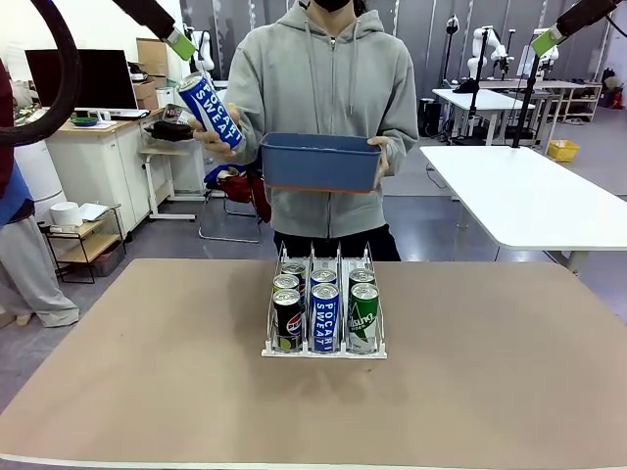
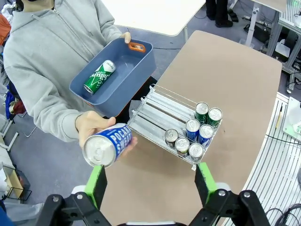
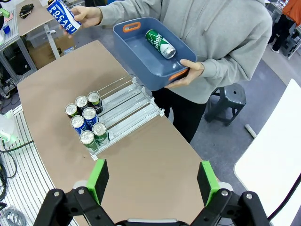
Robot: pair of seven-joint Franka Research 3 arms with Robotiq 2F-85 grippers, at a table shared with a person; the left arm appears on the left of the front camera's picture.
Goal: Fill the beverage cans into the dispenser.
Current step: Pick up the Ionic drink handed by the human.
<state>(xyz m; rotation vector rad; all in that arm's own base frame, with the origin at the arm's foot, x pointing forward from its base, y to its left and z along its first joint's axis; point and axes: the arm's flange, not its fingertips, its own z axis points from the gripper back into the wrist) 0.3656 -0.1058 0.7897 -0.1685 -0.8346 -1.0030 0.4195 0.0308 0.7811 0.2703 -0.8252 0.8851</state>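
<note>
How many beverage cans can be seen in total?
9: seven in the dispenser, one green can lying in the blue bin, one Pocari Sweat can in the person's hand. None seems hidden.

Brown table [image 1: 147, 392] — white wire dispenser [image 1: 294, 352] standing at its middle.

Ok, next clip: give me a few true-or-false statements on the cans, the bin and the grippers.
1. The dispenser holds seven cans in three lanes. True.
2. The blue bin holds two cans. False: one green can lies in it.
3. The left gripper is shut on the Pocari Sweat can. False: it is open, and the person's hand holds that can.
4. The right gripper is open, holding nothing. True.
</note>
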